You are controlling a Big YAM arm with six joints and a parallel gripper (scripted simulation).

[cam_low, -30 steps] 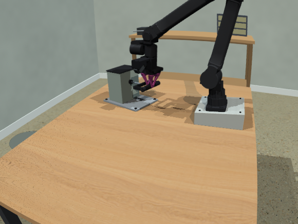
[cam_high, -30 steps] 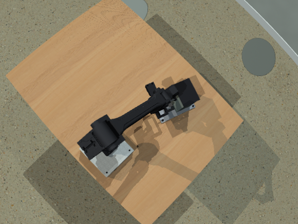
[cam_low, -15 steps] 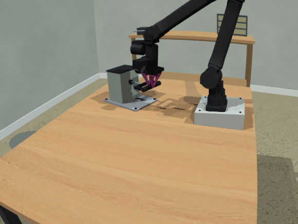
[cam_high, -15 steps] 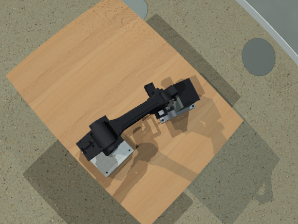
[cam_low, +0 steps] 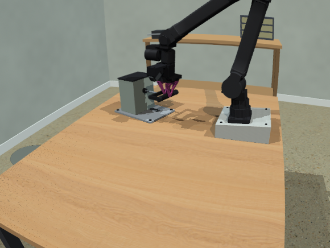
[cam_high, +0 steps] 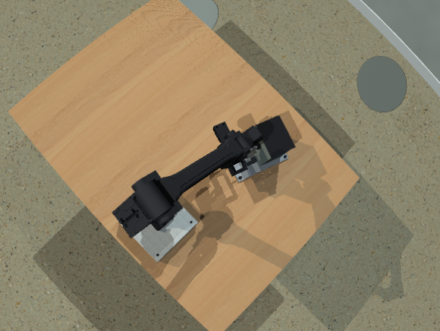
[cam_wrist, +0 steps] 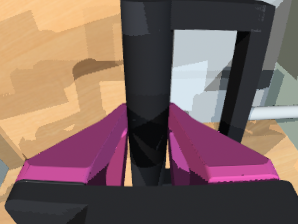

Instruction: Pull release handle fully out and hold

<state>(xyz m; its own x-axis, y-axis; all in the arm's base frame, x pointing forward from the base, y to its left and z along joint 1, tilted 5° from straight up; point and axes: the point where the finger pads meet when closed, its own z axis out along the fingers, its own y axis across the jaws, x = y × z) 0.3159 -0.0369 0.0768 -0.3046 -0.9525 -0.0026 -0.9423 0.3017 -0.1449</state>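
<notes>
The release handle (cam_low: 162, 96) (cam_wrist: 148, 76) is a black U-shaped bar on a thin rod that comes out of a grey box with a black top (cam_low: 131, 92) (cam_high: 278, 133). The box stands on a grey baseplate (cam_low: 148, 117) (cam_high: 243, 175) on the wooden table (cam_low: 142, 176) (cam_high: 133, 95). My gripper (cam_wrist: 147, 112) (cam_low: 168, 90) has magenta fingers. It comes down from above and is shut on the handle's round grip bar. The handle stands a short way out from the box face, with the rod showing. In the top view my arm hides the handle.
My arm's base (cam_low: 243, 125) (cam_high: 163, 235) stands on a pale block on the table's right side. A wooden shelf (cam_low: 227, 41) with a small framed panel stands behind the table by the wall.
</notes>
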